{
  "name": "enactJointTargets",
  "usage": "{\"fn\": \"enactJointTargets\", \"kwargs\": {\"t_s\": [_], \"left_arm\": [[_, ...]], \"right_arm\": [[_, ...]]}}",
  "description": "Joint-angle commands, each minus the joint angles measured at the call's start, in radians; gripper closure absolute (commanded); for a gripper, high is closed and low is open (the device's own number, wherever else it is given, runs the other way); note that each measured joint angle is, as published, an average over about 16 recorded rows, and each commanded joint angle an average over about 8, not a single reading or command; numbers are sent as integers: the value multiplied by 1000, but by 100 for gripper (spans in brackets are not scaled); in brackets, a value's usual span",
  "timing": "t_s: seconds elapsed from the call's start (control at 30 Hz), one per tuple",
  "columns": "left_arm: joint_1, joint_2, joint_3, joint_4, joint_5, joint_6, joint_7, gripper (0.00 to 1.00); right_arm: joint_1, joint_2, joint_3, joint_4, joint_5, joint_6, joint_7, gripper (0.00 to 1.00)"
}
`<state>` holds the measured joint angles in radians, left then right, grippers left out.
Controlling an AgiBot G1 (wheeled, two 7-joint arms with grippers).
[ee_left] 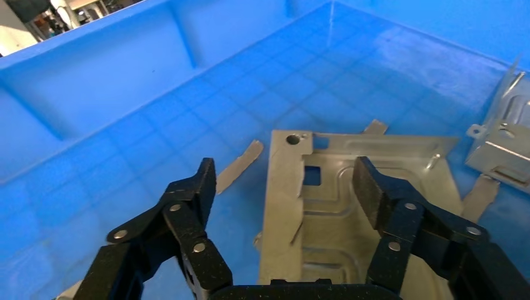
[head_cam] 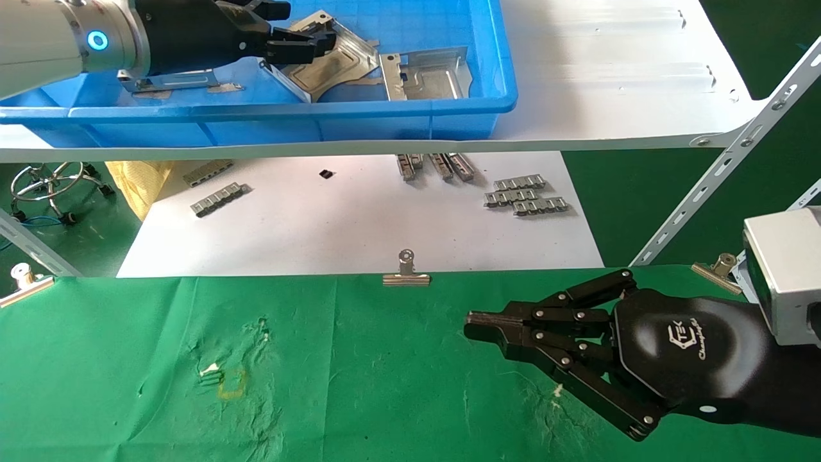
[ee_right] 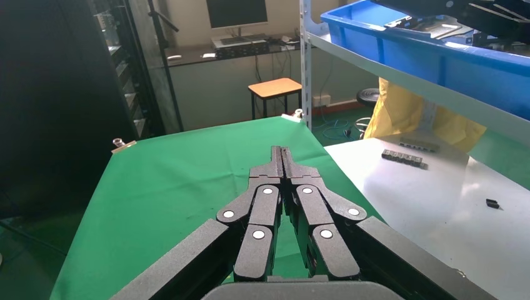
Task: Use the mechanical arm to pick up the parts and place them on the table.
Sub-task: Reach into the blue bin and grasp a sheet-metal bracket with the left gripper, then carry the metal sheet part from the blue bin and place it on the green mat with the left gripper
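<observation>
Two arms are out over the work. The left pincer [head_cam: 301, 38] has reached into the blue bin [head_cam: 410, 112] that sits on the white shelf board [head_cam: 609, 77], beyond the far edge of the desk [head_cam: 359, 385] and raised above it. Its black fingers [ee_left: 378, 190] stand spread apart, one on either side of one edge of a silvery bracket [ee_left: 337, 212] lying flat on the bin floor; from the left wrist view a gap shows between each pad and the metal, so nothing is gripped. A second bracket [head_cam: 426, 76] lies just beside the first, toward the bin's right end, and a third piece [head_cam: 170, 82] sits under the left forearm near the bin's front wall.

The right pincer [head_cam: 478, 323] hovers high over the green cloth near the desk's right edge, its fingertips pressed together and holding nothing, pointing toward the middle of the desk.

Along the desk's far edge a steel binder clip [head_cam: 406, 269] pins the cloth at mid-length, with another [head_cam: 718, 268] toward the far right corner and one [head_cam: 24, 282] at the far left corner. Beyond that edge, on a lower white sheet [head_cam: 359, 224], lie small grey ridged strips [head_cam: 526, 194] in loose groups. A faint yellow square outline [head_cam: 232, 384] marks the cloth left of centre.
</observation>
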<state>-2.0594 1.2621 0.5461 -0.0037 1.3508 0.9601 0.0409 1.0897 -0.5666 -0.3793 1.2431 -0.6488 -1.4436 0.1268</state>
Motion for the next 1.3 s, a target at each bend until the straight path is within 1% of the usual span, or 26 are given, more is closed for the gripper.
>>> {"fn": "enactJointTargets", "kwargs": {"t_s": [0.03, 0.47, 0.53, 0.57, 0.77, 0.8, 0.83, 1.03, 1.3], "left_arm": [[-2, 0, 1, 5, 2, -5, -3, 100], [-9, -13, 11, 9, 16, 6, -18, 100], [-10, -15, 11, 9, 16, 7, -19, 100], [-10, -16, 11, 8, 16, 8, -19, 100], [-11, -21, 6, 4, 8, 13, -20, 100], [-13, -23, 3, 2, 4, 15, -20, 100], [-14, -25, 0, 0, -1, 18, -19, 100], [-34, -51, -28, -26, -40, 81, 4, 100], [-41, -110, -61, -59, -92, 287, 64, 100]], "right_arm": [[0, 0, 0, 0, 0, 0, 0, 100], [0, 0, 0, 0, 0, 0, 0, 100], [0, 0, 0, 0, 0, 0, 0, 99], [0, 0, 0, 0, 0, 0, 0, 93], [0, 0, 0, 0, 0, 0, 0, 18], [0, 0, 0, 0, 0, 0, 0, 6], [0, 0, 0, 0, 0, 0, 0, 0], [0, 0, 0, 0, 0, 0, 0, 0], [0, 0, 0, 0, 0, 0, 0, 0]]}}
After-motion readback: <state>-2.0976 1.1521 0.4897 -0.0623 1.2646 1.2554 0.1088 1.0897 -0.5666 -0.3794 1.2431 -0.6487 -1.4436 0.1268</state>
